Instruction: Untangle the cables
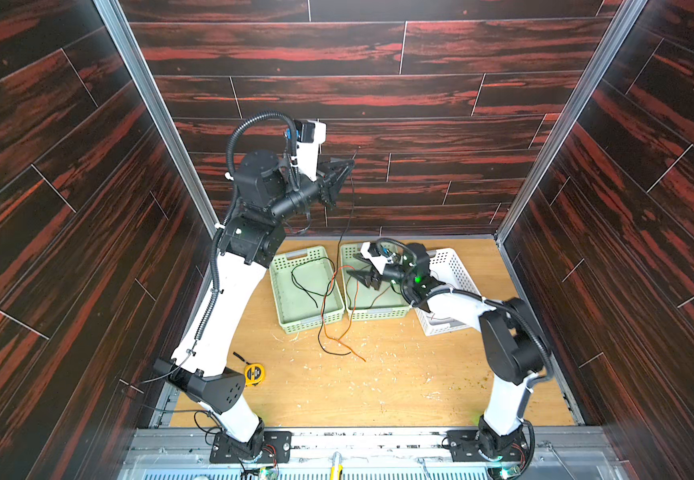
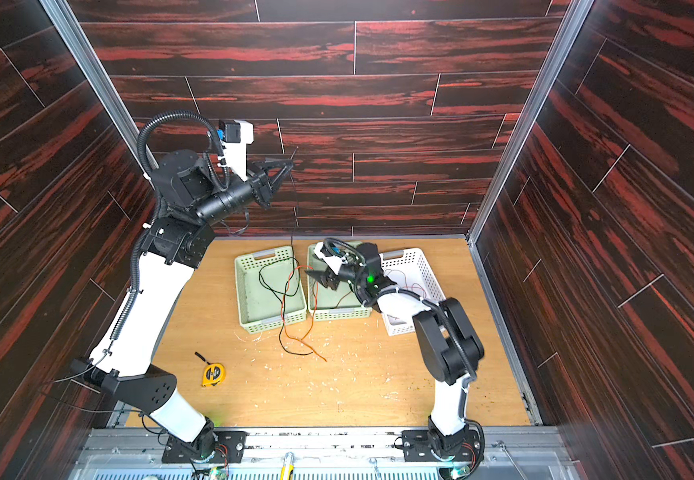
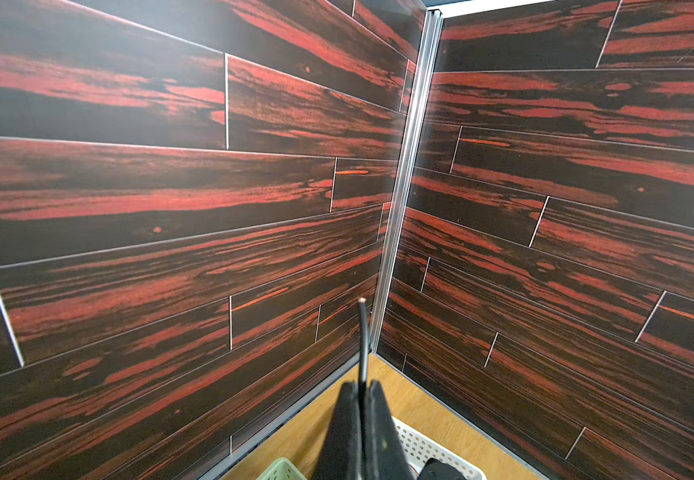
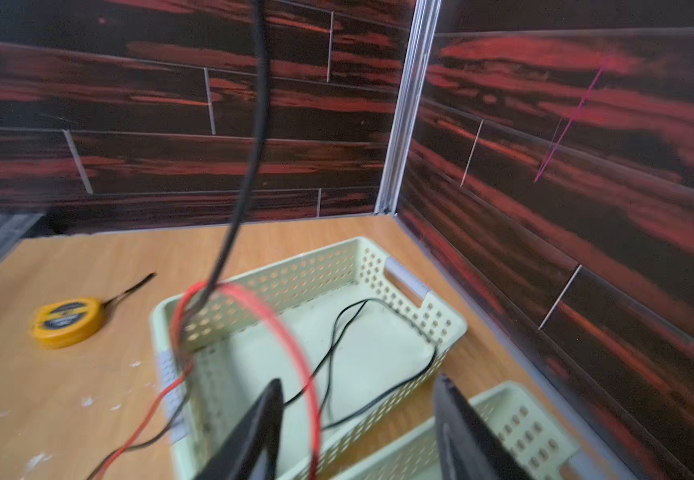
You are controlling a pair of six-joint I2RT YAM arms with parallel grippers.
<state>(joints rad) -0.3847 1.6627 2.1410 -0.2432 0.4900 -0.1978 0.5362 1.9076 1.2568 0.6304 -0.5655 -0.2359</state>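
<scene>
Above the table's [image 1: 399,386] far edge, the left gripper [image 1: 351,163] pinches a black cable [image 3: 362,332] (tip poking out). The right gripper [image 4: 358,380] holds its fingers [image 4: 254,424] spread.

right end effector [image 4: 358,378]: jaws apart | red cable [image 4: 308,374]: arcs over green basket [image 4: 403,274] | tape measure [image 4: 67,320]: on table [image 4: 88,257]

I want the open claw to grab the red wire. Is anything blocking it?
Nothing visible blocks it. The red wire loops right by the open right gripper; only the hanging black wire passes the loop's far side.
</scene>
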